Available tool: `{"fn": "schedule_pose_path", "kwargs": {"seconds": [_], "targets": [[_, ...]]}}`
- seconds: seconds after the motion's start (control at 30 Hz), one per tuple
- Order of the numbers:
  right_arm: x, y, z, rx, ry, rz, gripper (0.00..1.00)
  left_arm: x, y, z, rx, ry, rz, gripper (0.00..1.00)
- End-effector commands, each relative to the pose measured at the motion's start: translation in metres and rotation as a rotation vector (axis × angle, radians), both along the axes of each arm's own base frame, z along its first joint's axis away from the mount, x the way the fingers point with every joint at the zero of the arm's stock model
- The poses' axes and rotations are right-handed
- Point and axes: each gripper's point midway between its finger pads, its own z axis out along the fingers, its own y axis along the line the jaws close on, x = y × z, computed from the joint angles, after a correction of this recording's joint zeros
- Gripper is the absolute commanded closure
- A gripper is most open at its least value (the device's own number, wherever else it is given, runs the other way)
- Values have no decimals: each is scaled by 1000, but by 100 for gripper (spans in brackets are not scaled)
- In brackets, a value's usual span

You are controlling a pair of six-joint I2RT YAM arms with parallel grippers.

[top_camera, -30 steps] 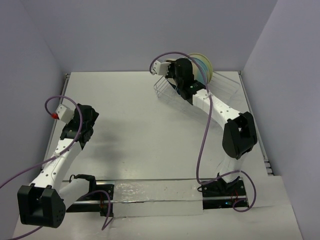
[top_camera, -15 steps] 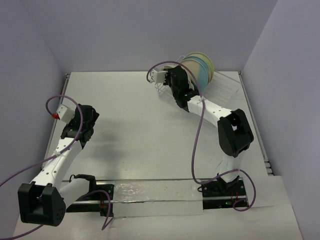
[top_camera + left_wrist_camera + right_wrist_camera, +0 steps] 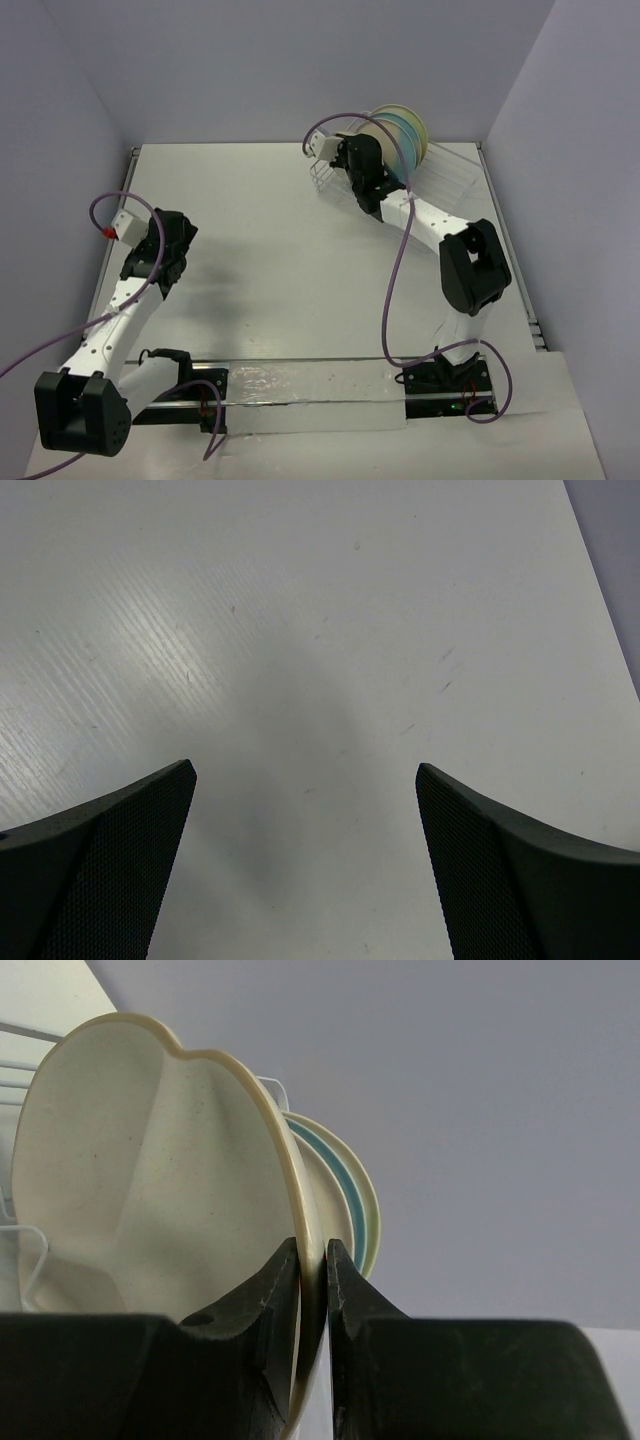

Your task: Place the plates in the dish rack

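As right end effector (image 3: 313, 1260) pinches rim, plate (image 3: 150, 1180) upright

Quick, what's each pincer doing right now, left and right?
Left pincer: open, holding nothing.
Right pincer: closed on the rim of the cream divided plate.

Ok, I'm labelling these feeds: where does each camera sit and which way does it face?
Top: above and behind the arms, looking down on the table; both arms show.
Left wrist: on that arm, facing down at the table; the open left tool shows.
Right wrist: on that arm, facing along the right tool, shut on the cream plate.
Shared: top and right wrist both show plates in the rack.
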Motion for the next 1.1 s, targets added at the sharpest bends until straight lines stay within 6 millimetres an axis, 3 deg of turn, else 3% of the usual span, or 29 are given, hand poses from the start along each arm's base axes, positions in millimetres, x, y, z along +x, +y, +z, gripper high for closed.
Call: {"fn": "schedule_pose_path", "kwargs": {"seconds": [0.0,0.17,0.57,0.7,0.87,1.07], "targets": [[-3,-33,-7,84,48,-85,100,3,4,24,-13,-65,23,1],[-14,-38,-45,118,128,-88,100,1,5,26,-13,-66,32,0],[-20,-46,-88,113,221,-90,100,3,2,31,-21,-84,18,1],[-17,-48,-102,86,256,-71,95,0,4,31,-19,-82,23,1],[-14,-48,-106,82,263,-65,81,-2,5,33,-14,-91,27,1],[-9,-48,-81,124,208,-80,74,-4,7,34,-7,-90,37,1]]}}
